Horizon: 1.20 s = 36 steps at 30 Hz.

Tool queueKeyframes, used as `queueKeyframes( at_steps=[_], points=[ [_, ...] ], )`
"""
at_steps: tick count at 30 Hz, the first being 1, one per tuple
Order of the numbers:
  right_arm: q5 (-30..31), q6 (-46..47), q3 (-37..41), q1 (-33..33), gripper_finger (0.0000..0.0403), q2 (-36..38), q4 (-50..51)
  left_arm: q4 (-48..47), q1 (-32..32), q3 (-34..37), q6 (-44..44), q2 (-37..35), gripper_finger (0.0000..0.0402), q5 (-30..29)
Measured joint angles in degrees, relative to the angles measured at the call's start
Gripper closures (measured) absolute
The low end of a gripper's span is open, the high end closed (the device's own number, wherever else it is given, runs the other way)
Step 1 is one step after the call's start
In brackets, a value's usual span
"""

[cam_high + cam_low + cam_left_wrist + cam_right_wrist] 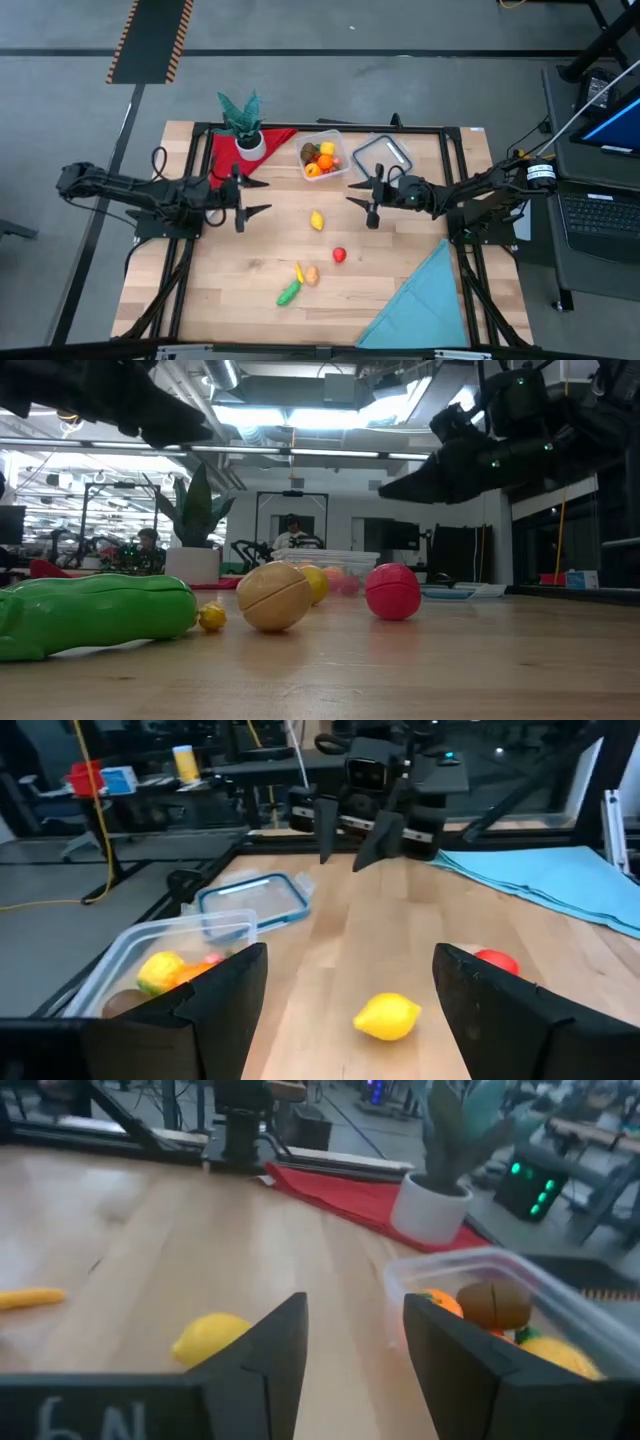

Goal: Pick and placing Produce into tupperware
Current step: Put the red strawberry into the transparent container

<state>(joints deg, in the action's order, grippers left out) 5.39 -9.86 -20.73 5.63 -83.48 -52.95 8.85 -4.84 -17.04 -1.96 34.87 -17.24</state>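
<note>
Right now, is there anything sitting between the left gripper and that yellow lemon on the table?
Nothing visible. The left gripper is open and empty, and only bare wood lies between it and the lemon. The red fruit sits off to one side, and the tupperware off to the other.

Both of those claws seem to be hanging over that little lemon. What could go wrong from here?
1. The left gripper and right gripper face each other with only the lemon between them; if both reach for it, they could collide.
2. The lemon looks round and may roll away if a finger nudges it.
3. The tupperware already holds several pieces and sits close to its lid; a careless drop could bounce out or shove the container.
</note>
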Motion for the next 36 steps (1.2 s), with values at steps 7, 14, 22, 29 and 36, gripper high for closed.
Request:
queueKeyframes(
  at_steps=[7, 14, 22, 29, 36],
  points=[
    [-0.13, -5.56, -4.04, 0.02, 0.0234, 0.00, 3.01, -0.40, -5.60, 0.07, 0.33, 0.66, 0.0127, -9.36],
    [-2.05, -7.48, -14.47, -1.20, 0.0234, 0.02, 24.10, -1.58, -9.57, 0.07, 0.35, 0.74, 0.0126, -9.37],
    [3.73, -9.73, -32.81, -6.69, 0.0234, 0.01, 57.57, -1.59, -13.00, 0.07, 0.95, 0.72, 0.0124, -9.29],
    [5.63, -6.91, -41.03, -12.52, 0.0218, 0.00, 71.23, -1.80, -16.34, 0.07, 2.59, 0.74, 0.0128, -9.24],
    [12.36, -5.50, -42.22, -19.52, 0.0165, 0.01, 76.34, -1.80, -19.74, 0.07, 3.39, 0.74, 0.0124, -9.26]
  ],
)
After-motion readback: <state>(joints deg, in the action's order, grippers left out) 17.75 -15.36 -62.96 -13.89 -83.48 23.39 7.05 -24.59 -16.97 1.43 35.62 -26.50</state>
